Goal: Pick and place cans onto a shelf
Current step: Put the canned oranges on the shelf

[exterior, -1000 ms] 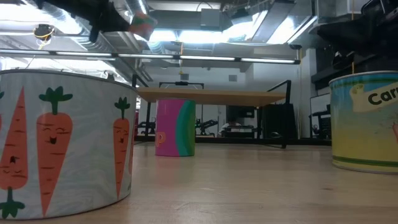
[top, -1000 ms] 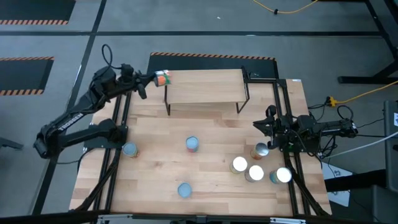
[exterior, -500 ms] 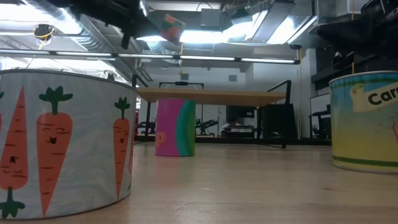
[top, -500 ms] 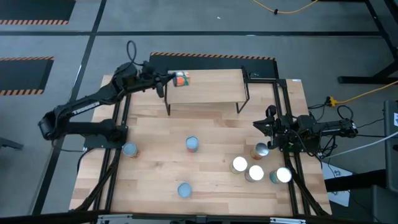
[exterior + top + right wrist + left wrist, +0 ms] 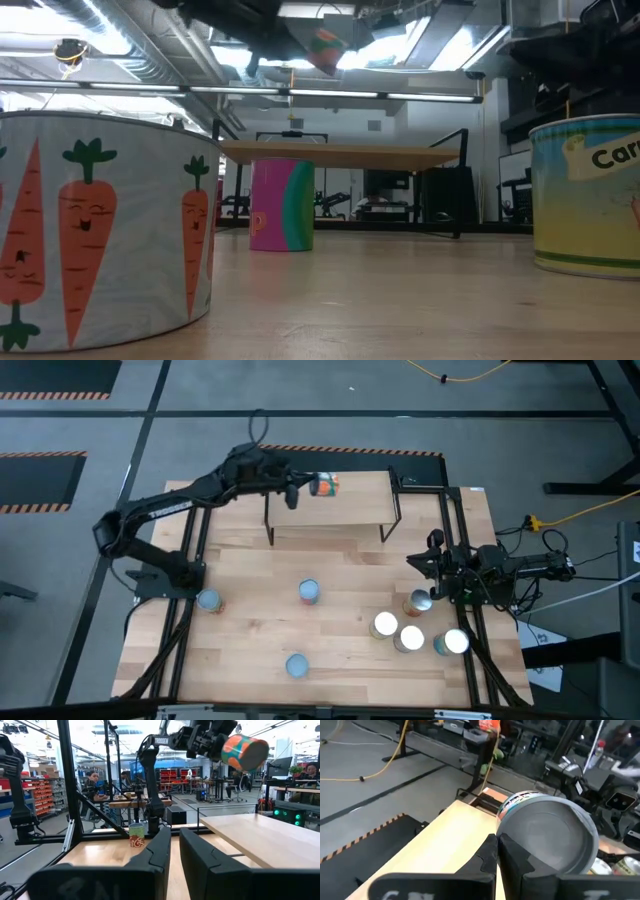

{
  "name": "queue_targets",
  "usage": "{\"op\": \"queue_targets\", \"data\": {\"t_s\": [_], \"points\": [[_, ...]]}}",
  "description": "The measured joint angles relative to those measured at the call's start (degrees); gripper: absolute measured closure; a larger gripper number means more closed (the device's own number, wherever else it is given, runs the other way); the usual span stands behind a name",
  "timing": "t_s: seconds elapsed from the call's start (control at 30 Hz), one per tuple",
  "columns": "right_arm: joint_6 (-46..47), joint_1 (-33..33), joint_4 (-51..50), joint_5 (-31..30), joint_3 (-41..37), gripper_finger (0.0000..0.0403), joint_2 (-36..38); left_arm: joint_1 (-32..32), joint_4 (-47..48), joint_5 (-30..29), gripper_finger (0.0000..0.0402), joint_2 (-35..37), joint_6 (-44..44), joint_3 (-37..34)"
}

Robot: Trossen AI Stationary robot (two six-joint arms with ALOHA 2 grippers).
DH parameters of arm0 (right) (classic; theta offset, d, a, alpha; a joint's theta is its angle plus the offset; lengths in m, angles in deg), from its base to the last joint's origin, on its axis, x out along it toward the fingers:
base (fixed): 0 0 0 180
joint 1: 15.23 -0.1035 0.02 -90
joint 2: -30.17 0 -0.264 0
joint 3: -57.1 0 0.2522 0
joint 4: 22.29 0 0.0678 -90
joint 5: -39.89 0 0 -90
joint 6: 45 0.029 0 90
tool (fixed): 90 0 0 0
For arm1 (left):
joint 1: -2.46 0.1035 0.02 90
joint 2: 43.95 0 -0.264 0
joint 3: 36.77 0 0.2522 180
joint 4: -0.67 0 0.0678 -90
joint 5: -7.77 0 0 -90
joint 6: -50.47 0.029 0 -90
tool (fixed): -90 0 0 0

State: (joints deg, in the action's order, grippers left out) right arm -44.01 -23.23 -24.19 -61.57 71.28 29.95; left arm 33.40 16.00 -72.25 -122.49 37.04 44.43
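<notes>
My left gripper (image 5: 297, 488) is shut on an orange-and-green can (image 5: 325, 484), held in the air over the shelf's wooden top (image 5: 340, 505) at the table's far side. The can also shows in the low view (image 5: 325, 48), the left wrist view (image 5: 547, 837) and the right wrist view (image 5: 244, 751). Three cans stand upright on their bases on the tabletop at the left and middle (image 5: 208, 600) (image 5: 309, 592) (image 5: 296, 665). Several more stand near the right edge (image 5: 400, 630). My right gripper (image 5: 422, 565) waits slightly open beside those. My left gripper holds the can at its wrist-side end (image 5: 506, 831), coming level from the table's left. The can lies on its side and sticks out beyond the fingertips, tilted, clear of the shelf. The fingers (image 5: 515, 857) hide the contact, so I cannot tell the kind of hold.
The shelf's black legs (image 5: 269, 525) (image 5: 392, 520) stand on the table's far half. In the low view a carrot-labelled can (image 5: 100, 230) and a yellow can (image 5: 590, 195) stand close to the camera, and a pink-and-green can (image 5: 282, 204) stands before the shelf (image 5: 340, 153).
My left gripper has carried the can toward the table's right edge, from beside the shelf's left end to above the shelf top. The can has stayed lifted and on its side.
</notes>
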Motion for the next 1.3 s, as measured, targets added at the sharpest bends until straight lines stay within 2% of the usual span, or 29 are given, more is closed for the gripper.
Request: {"op": "queue_targets", "data": {"t_s": [0.27,0.43,0.83,1.03,1.3], "points": [[0.0,0.0,-0.2,0.0,0.0,0.0357,0.0,-2.3,6.3,-0.3,0.0401,-9.7,2.6,11.6],[0.0,0.0,-0.9,0.0,0.0,0.0357,0.0,-3.7,7.0,-1.2,0.0401,-14.8,4.6,15.4],[0.0,0.0,-1.0,0.0,0.0,0.0357,0.0,-4.8,6.9,-2.2,0.0401,-23.3,5.0,16.3],[-0.8,0.0,-1.0,-0.1,0.0,0.0357,0.0,-5.5,6.5,-4.6,0.0401,-25.5,5.0,16.3],[-2.9,0.0,4.9,-7.0,0.0,0.0357,0.0,-5.9,6.5,-6.5,0.0401,-25.4,5.0,16.3]]}}
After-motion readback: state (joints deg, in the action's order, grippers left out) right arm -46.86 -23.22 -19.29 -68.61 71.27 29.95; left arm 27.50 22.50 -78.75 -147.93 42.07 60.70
